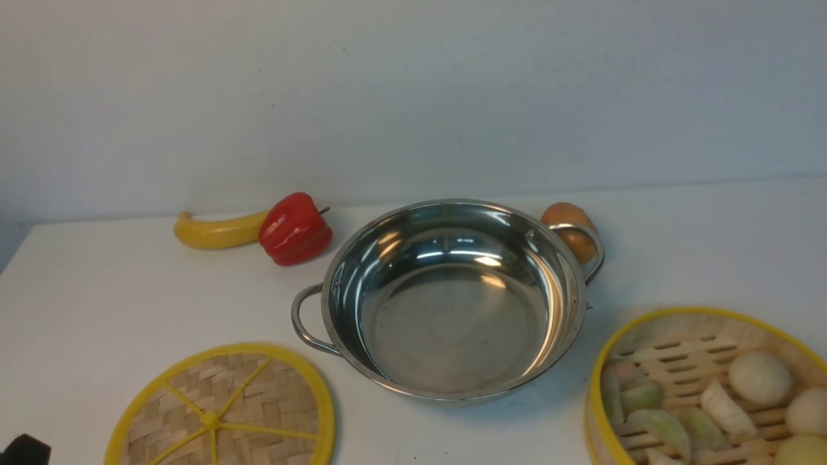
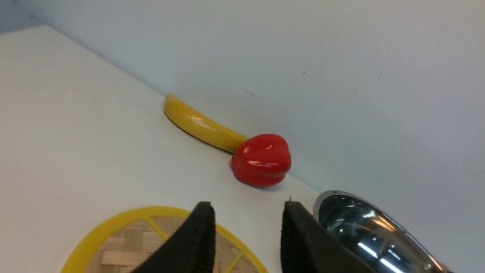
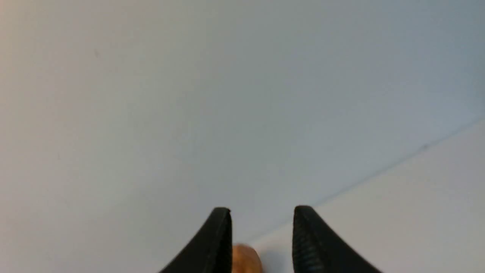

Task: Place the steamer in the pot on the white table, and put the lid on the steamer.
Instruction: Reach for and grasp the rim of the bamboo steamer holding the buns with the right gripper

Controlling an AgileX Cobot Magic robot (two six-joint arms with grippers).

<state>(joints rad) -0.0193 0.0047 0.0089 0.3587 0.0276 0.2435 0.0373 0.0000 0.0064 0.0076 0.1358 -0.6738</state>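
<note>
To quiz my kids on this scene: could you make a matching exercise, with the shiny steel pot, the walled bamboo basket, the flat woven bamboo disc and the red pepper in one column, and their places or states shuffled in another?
1 shiny steel pot
2 round bamboo steamer basket with yellow rim
3 flat woven bamboo lid with yellow spokes
4 red bell pepper

A holds dumplings
B nothing inside
C next to the yellow banana
D flat on the white table, front left

Pairs: 1-B, 2-A, 3-D, 4-C.
</note>
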